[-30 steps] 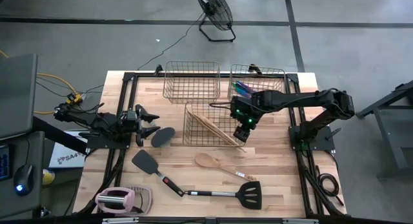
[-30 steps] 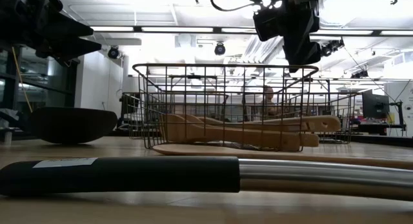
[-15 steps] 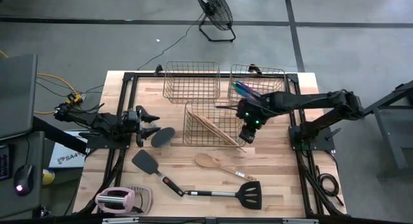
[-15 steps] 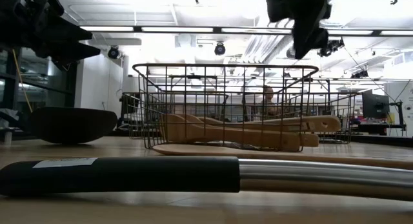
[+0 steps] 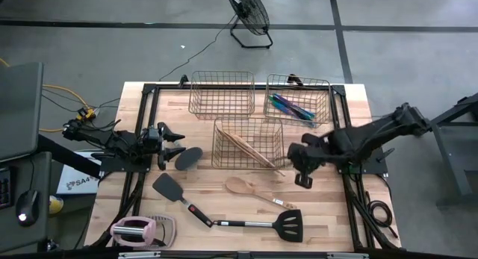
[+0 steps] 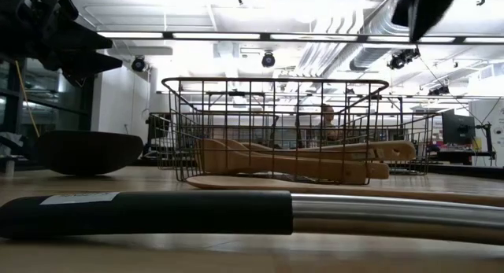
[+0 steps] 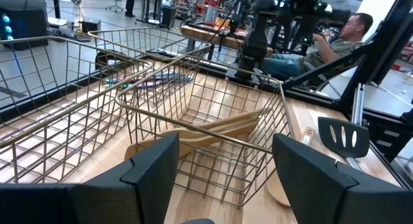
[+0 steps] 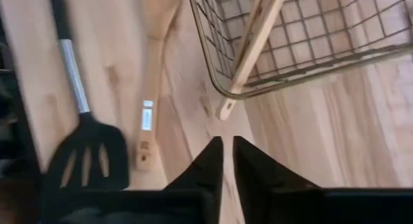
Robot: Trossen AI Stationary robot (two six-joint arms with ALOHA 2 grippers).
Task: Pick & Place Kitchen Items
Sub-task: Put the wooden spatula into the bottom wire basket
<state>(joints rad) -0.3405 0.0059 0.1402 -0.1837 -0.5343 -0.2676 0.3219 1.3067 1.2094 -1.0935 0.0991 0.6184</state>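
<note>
A pale wooden spoon (image 5: 250, 189) lies on the table in front of the middle wire basket (image 5: 248, 143), which holds more wooden utensils (image 5: 246, 148). One of these wooden handles (image 8: 248, 56) pokes out through the basket's wire. A black slotted spatula (image 5: 287, 225), a black spatula (image 5: 170, 188) and a black spoon (image 5: 188, 158) lie flat on the table. Iridescent pieces (image 5: 291, 106) lie in the far right basket. My right gripper (image 5: 302, 180) hovers right of the wooden spoon's handle end, shut and holding nothing (image 8: 227, 146). My left gripper (image 5: 179, 145) stands open at the left, above the black spoon.
An empty wire basket (image 5: 222, 95) stands at the far middle. A pink-and-white gadget (image 5: 138, 231) sits at the near left corner. Bare wood lies right of the wooden spoon, below my right gripper. A seated person (image 7: 335, 40) shows in the room beyond the table.
My right gripper has left its place over the middle basket's right corner. It has swung toward the table's right and near edges, and now hangs over bare wood past the basket. The utensils have stayed where they were.
</note>
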